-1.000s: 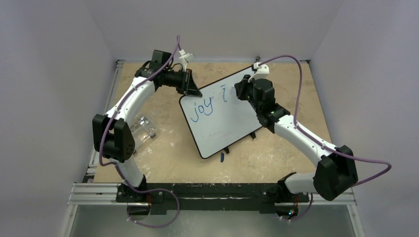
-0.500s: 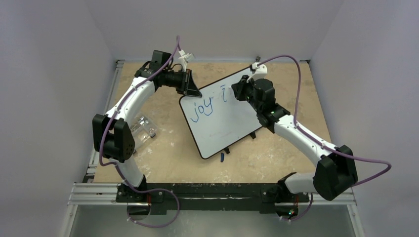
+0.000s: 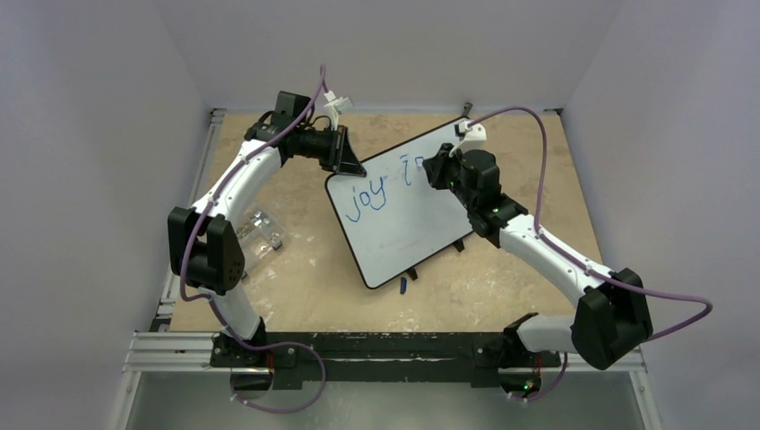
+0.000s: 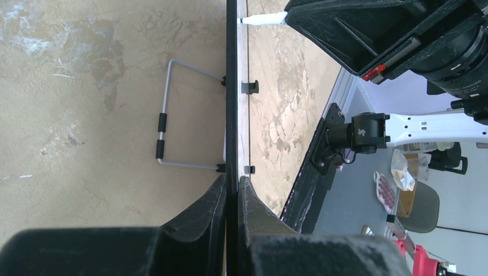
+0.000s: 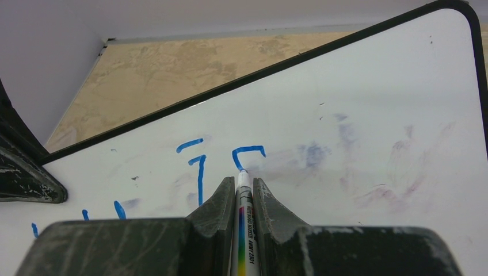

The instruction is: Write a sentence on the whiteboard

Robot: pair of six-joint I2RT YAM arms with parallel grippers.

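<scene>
Standing propped at a slant on the table, about midway between the two arms: the whiteboard, turned at an angle and resting on small black feet and a wire stand. Clamped tight on its thin black frame, at the far-left corner, by the left gripper, one finger on each face. Closed narrow on a marker: the right gripper, with the pen tip touching the upper part of the board at the low end of a blue stroke. Written so far of the sentence: "joy", an "i", and the beginning of the next letter; judged about a third done.

Judged light and stiff, with a glossy, slippery face; likely to slide or swing on the feet under the push of the pen. Best held by the frame edge, never by the writing face, to avoid smearing the ink. Needing only gentle pressure from the tip. Faint purple smudges to the right of the tip, not part of the writing.
</scene>
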